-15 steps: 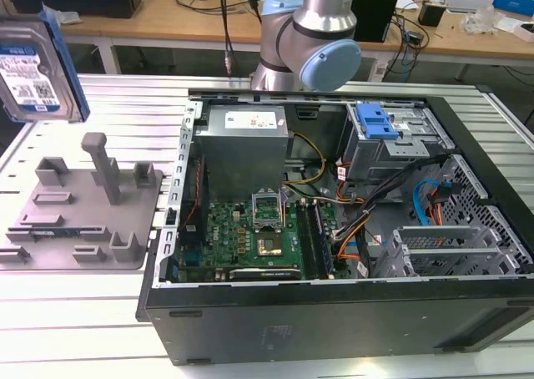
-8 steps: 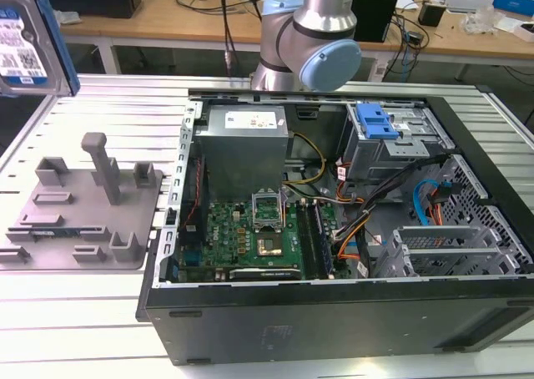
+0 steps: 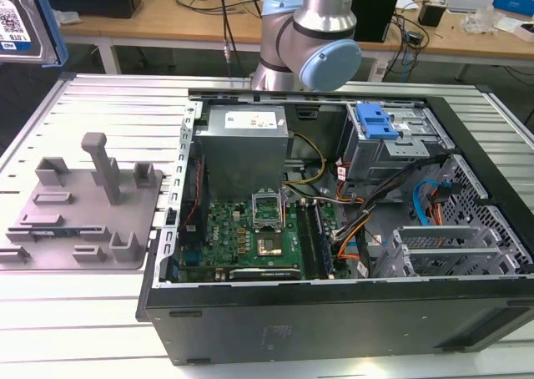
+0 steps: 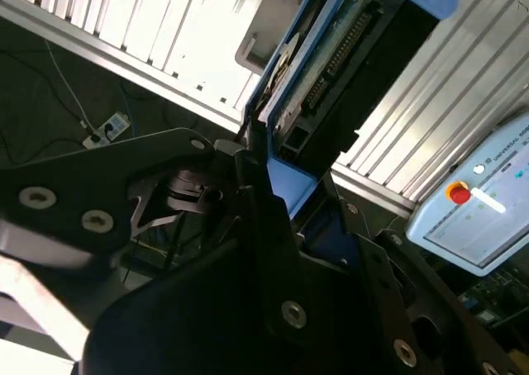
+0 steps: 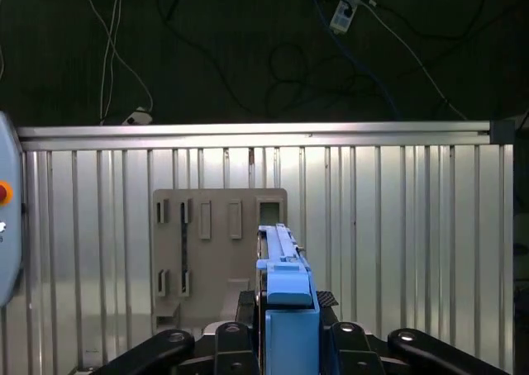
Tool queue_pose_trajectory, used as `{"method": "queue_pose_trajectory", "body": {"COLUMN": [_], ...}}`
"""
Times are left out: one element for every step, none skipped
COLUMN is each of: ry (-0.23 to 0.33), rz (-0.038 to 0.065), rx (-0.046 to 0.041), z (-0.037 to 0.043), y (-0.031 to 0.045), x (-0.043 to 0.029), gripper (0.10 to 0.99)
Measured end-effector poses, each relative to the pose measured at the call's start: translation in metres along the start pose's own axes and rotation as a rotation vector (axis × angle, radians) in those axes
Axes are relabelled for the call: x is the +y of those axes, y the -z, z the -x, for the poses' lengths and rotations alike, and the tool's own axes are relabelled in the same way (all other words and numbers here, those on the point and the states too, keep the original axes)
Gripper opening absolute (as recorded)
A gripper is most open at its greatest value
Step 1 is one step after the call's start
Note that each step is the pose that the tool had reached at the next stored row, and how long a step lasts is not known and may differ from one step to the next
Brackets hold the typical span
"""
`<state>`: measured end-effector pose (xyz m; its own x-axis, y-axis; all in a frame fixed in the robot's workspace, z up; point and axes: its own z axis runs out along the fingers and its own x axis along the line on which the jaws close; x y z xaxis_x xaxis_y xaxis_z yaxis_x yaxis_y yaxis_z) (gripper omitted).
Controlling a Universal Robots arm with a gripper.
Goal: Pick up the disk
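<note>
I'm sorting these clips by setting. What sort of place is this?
Likely a robotics lab or workshop: an open computer case lies on a ribbed metal table, with cluttered workbenches behind. The tool holds the disk.

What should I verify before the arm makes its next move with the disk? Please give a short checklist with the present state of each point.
1. Disk gripped: ok, the tool is shut on its blue frame in both wrist views.
2. Disk off the table: ok, it hangs high at the exterior view's left.
3. No cable on the disk's connector: ok in the second wrist view.
4. Grey fixture flat on the table under the disk: ok.
5. Disk apart from the computer case: ok.
6. Grip firm enough: cannot tell.
</note>
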<state>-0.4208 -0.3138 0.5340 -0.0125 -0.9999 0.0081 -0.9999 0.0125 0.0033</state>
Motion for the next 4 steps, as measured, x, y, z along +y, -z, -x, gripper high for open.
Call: {"method": "queue_pose_trajectory", "body": {"ry": [0.0, 0.0, 0.0, 0.0], "rz": [0.0, 0.0, 0.0, 0.0], "rx": [0.0, 0.0, 0.0, 0.0], "z": [0.0, -0.0001, -0.0001, 0.0], "y": [0.0001, 0.0003, 0.0003, 0.0003], "x": [0.0, 0.0, 0.0, 0.0], "gripper": [0.365, 0.365, 0.365, 0.365]}}
